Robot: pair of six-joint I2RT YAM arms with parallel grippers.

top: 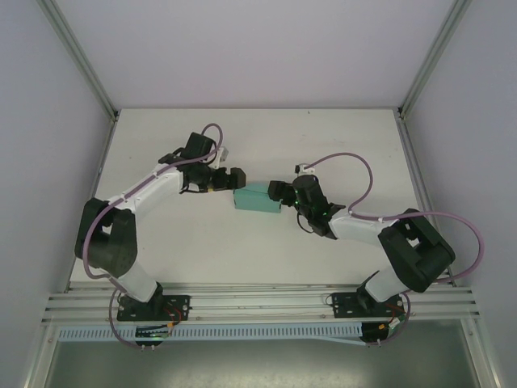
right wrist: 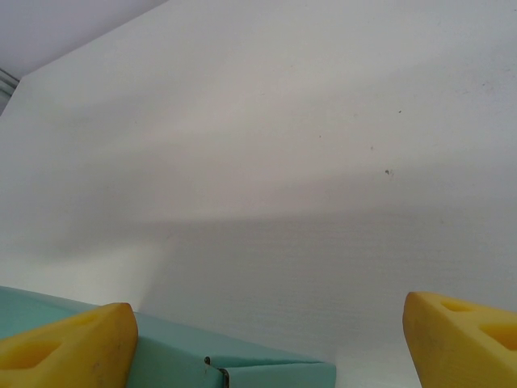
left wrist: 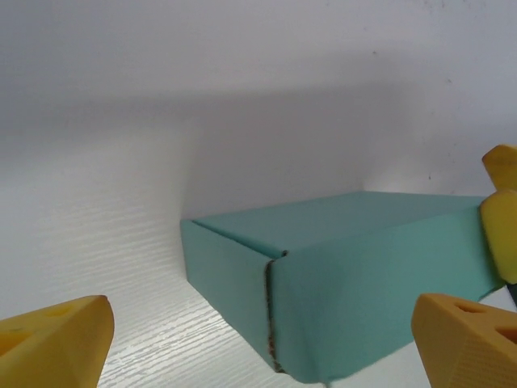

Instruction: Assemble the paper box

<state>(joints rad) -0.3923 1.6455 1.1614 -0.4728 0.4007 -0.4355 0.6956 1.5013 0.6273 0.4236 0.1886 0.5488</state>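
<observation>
Teal box (top: 254,200) separates gaping left tool (top: 229,179), right tool (top: 278,192).

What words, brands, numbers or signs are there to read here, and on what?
None can be read.
The box is plain teal, with no print on the faces in view.
The table carries no writing.
On the left arm and the right arm, any marking is too small to tell.

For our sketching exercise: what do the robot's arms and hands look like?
The left arm and right arm have white links, bulky black joints and looping purple cables. The left hand and right hand are black with wedge-shaped yellow fingertips.
</observation>
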